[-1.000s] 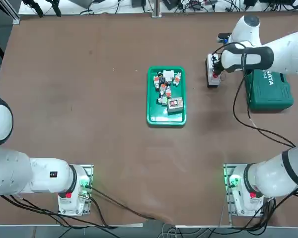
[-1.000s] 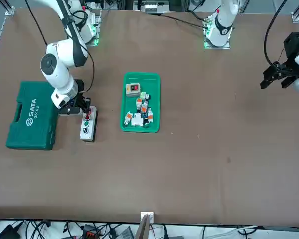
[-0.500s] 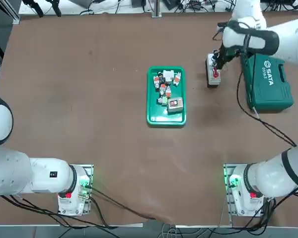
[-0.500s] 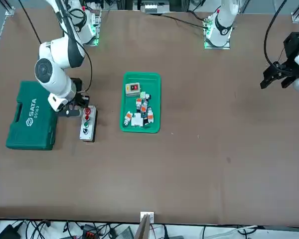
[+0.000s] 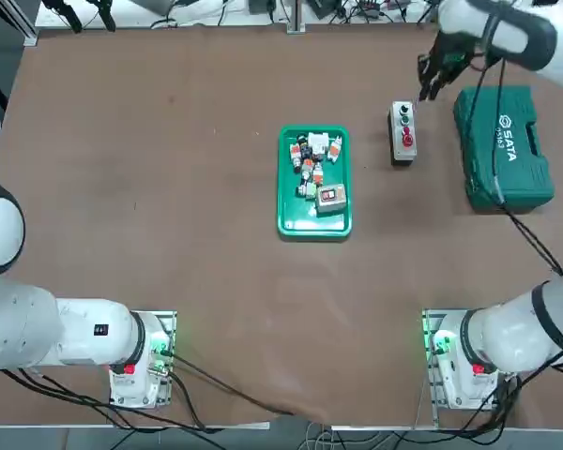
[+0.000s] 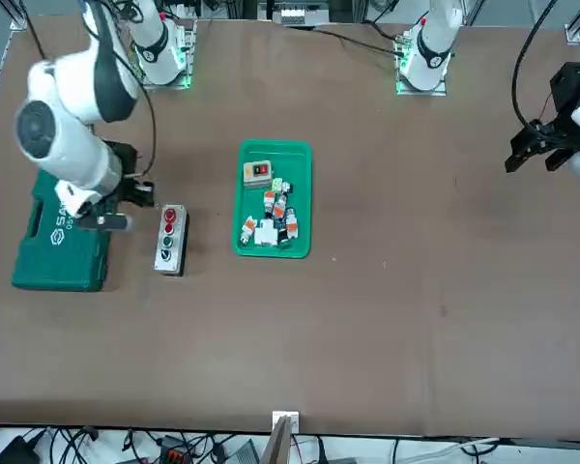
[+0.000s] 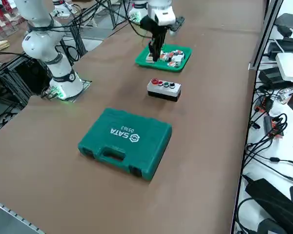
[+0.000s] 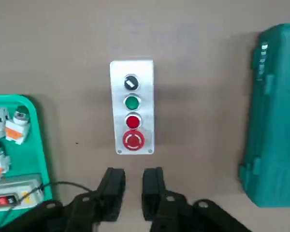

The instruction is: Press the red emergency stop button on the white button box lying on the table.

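— Right gripper (image 8: 133, 174) first: where is it, and how do the fingers stand?

— It hangs in the air near the box's stop-button end, on the side toward the case, touching nothing. The fingers (image 8: 113, 186) point straight down at the table, drawn near each other with a thin gap showing between them. They hold nothing.

— And the arm?

— It reaches far out from its base, the white forearm stretched over the far end of the case and the wrist bent downward. From across the table, the big elbow joint sits above the case and the gripper (image 6: 126, 208) hangs off to its side, toward the box.

— What lies below it, biggest first?

— The table (image 5: 169, 187), brown and matte. Then the dark-green case (image 5: 505, 145), shut and flat, at the arm's side. Then the green tray (image 5: 285, 178) with small parts, mid-table. The white box (image 5: 403, 133) lies between tray and case, apart from both.

— The buttons?

— One row on the box's face: a dark one, a green one, a small red one, then the red stop button (image 8: 133, 140), largest of all, at the end nearest the robot. Seen from the wrist, it is clear of the fingertips, with bare table between them and the box.
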